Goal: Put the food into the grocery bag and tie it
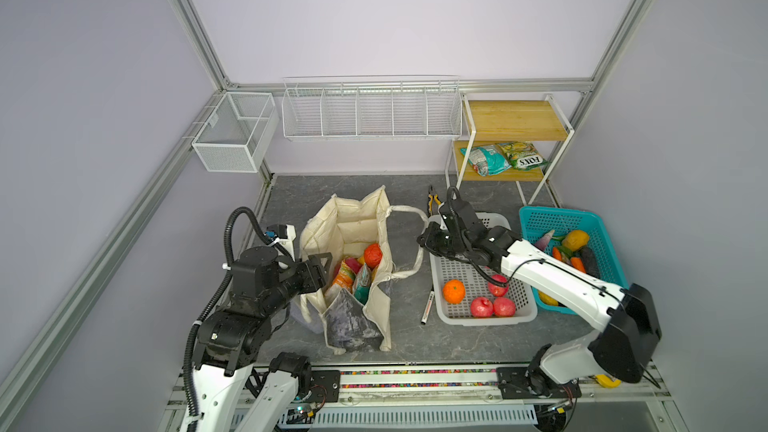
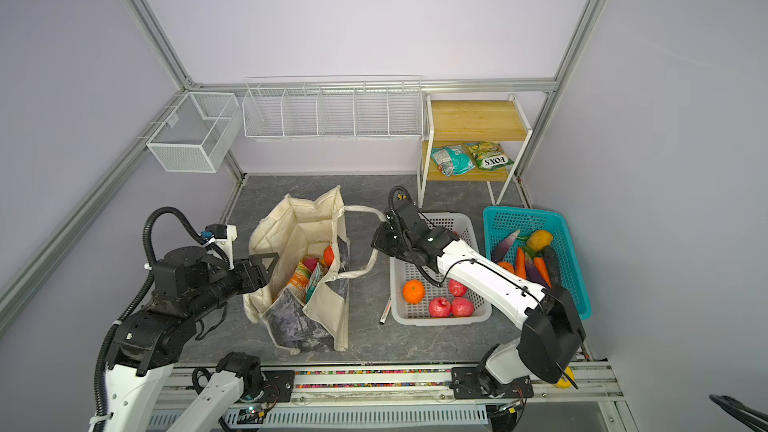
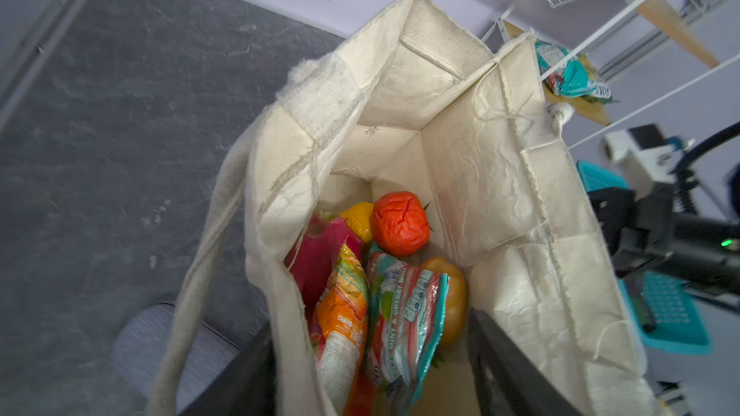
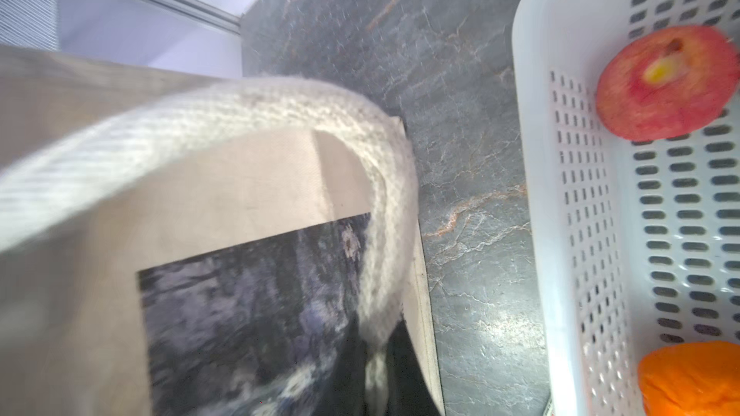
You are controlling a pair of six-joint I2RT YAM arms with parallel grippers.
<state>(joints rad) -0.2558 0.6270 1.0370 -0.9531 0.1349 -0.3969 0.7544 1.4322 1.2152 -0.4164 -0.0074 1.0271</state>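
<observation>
The cream grocery bag [image 1: 353, 222] stands open on the grey table, its marbled panel [image 4: 248, 314] facing the white basket. Inside lie the food items: a red-orange crinkled fruit [image 3: 399, 222], a yellow citrus [image 3: 359, 220], a magenta dragon fruit [image 3: 316, 258], a leafy orange [image 3: 454, 294], an orange packet [image 3: 342, 326] and a teal packet [image 3: 404, 314]. My left gripper [image 1: 322, 265] is open at the bag's left rim, and its dark fingers [image 3: 504, 362] straddle the near wall. My right gripper [image 1: 424, 238] is shut on the bag's right strap handle [image 4: 280, 114], which runs into the closed jaws.
Right of the bag is a white perforated basket [image 1: 486, 320] holding an orange and red apples. Beyond it is a teal basket [image 1: 552, 218] of vegetables. A marker [image 1: 427, 307] and pliers [image 1: 434, 199] lie on the table. Two packets [image 1: 484, 160] rest on the wooden shelf. Wire baskets [image 1: 370, 114] hang on the back wall.
</observation>
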